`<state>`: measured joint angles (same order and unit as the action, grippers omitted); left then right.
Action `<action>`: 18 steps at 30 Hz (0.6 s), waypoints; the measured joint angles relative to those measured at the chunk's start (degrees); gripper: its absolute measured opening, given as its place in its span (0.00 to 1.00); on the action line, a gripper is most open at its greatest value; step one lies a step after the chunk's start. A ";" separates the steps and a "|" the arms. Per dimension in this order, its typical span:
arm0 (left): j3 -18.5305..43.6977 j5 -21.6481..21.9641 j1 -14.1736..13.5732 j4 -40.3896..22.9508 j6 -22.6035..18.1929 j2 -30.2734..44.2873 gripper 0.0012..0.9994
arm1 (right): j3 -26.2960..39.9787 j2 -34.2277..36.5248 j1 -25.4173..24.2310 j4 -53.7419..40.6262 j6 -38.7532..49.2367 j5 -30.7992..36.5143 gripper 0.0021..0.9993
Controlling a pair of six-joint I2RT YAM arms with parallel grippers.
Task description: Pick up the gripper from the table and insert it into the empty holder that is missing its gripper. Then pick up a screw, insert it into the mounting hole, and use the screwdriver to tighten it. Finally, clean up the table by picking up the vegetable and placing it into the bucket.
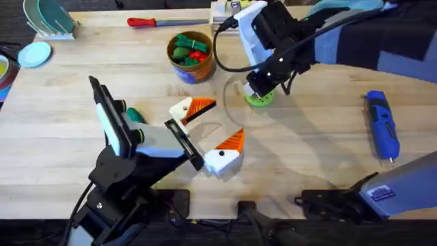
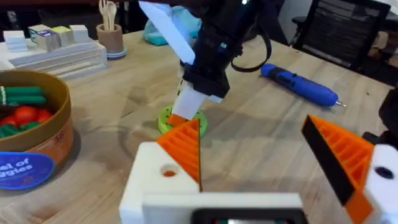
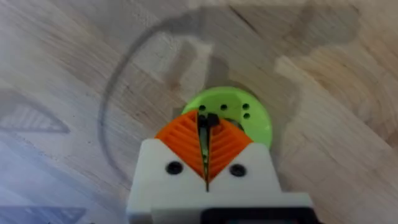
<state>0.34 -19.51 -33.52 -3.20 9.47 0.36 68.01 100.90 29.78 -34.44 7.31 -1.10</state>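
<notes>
screwdriver (image 1: 381,126): blue
bucket (image 1: 192,57): orange-brown
disc (image 3: 249,118): bright green
right gripper (image 3: 206,144): white, orange ribbed pads
table (image 1: 307,150): light wood

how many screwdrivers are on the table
1: the blue electric screwdriver lies near the table's right edge; the red-handled flat tool lies along the far edge, beyond the bucket.

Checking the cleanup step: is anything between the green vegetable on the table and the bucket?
Nothing visible. Bare table lies between the vegetable and the bucket; the left arm stands close beside the vegetable, not on that line.
</notes>
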 joint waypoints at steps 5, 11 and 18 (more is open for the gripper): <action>0.00 0.00 0.00 0.00 0.00 0.00 0.99 | 0.00 -0.02 0.00 -0.10 -0.08 0.00 0.00; 0.00 -0.21 0.00 0.01 0.00 0.00 0.99 | -0.02 -1.78 0.00 -0.68 -0.24 0.00 0.00; 0.00 -2.31 0.00 0.17 -0.04 0.00 0.99 | -0.02 -11.02 0.00 -2.12 -0.24 -0.04 0.00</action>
<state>0.34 -21.82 -33.52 -3.04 9.44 0.36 67.99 89.88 29.78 -36.55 7.07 -1.14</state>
